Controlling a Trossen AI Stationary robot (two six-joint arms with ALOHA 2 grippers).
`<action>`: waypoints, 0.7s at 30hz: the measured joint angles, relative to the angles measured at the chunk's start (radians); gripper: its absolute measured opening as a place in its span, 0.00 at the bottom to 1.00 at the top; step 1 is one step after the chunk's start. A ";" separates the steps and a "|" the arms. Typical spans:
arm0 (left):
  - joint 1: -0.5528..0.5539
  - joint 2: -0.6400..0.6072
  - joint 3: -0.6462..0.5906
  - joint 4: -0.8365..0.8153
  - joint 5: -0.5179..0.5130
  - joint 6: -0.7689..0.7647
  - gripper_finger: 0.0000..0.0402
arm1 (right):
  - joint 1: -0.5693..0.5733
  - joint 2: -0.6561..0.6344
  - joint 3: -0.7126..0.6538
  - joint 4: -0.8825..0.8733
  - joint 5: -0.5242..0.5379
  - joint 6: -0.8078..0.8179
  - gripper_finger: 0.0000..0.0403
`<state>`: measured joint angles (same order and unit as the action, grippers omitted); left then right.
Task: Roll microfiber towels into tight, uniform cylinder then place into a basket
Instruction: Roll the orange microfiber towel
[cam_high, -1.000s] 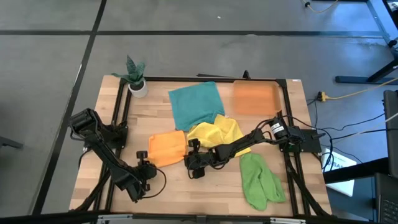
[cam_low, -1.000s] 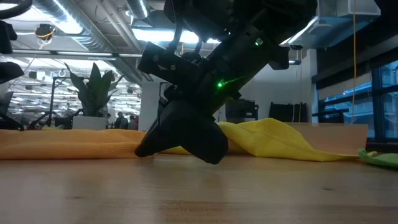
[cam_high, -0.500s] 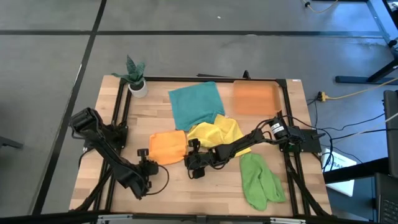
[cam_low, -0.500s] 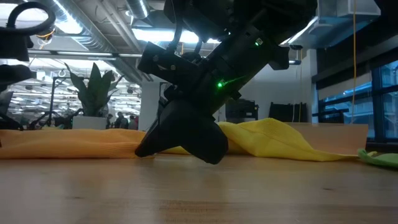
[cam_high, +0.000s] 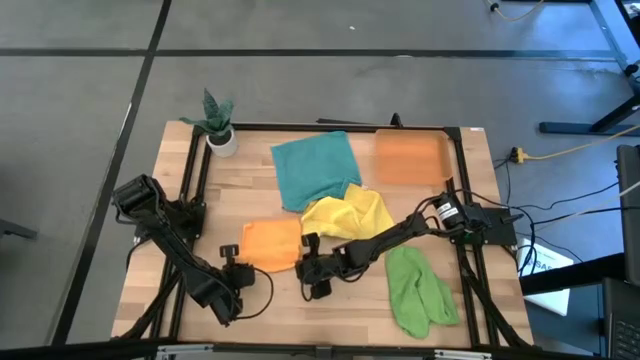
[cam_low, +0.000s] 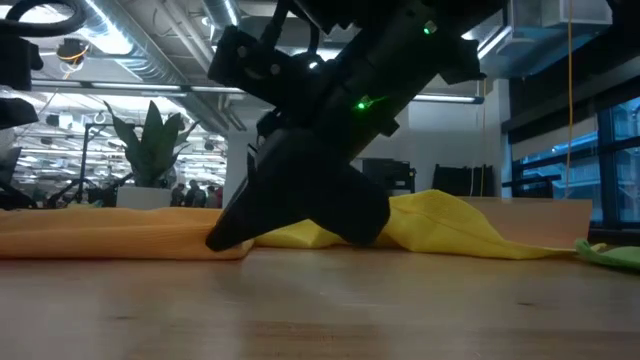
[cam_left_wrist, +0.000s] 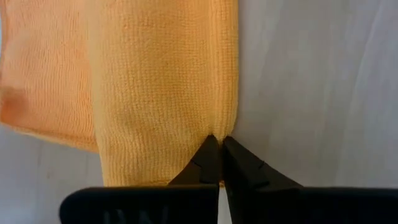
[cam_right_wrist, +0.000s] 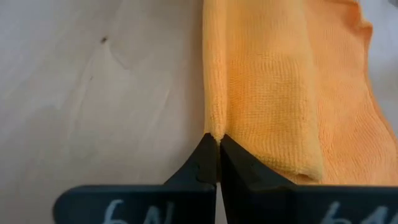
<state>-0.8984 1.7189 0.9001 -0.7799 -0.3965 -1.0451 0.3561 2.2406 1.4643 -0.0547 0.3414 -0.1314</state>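
A robotics lab or open industrial workspace. The wooden bench sits in a black metal frame on grey concrete floor. Exposed ceiling ducts and strip lights run overhead.

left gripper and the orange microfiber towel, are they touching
Touching. In the left wrist view the left gripper has its dark fingers closed together, tips pinching the folded edge of the orange microfiber towel.

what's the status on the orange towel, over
Left end effector and right end effector both pinched shut on orange towel edge. Basket empty. Yellow towel close behind.
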 joint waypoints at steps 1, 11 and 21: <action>-0.001 -0.001 0.000 0.010 0.001 0.000 0.00 | 0.002 0.000 0.000 -0.001 0.000 0.002 0.01; -0.028 -0.002 0.002 0.086 0.001 0.000 0.00 | 0.004 0.000 0.000 0.005 -0.023 0.027 0.01; -0.032 -0.003 0.002 0.087 -0.001 -0.026 0.00 | 0.004 0.000 0.001 0.006 -0.051 0.027 0.01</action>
<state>-0.9302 1.7161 0.9024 -0.6933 -0.3977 -1.0714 0.3598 2.2406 1.4654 -0.0483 0.2902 -0.1048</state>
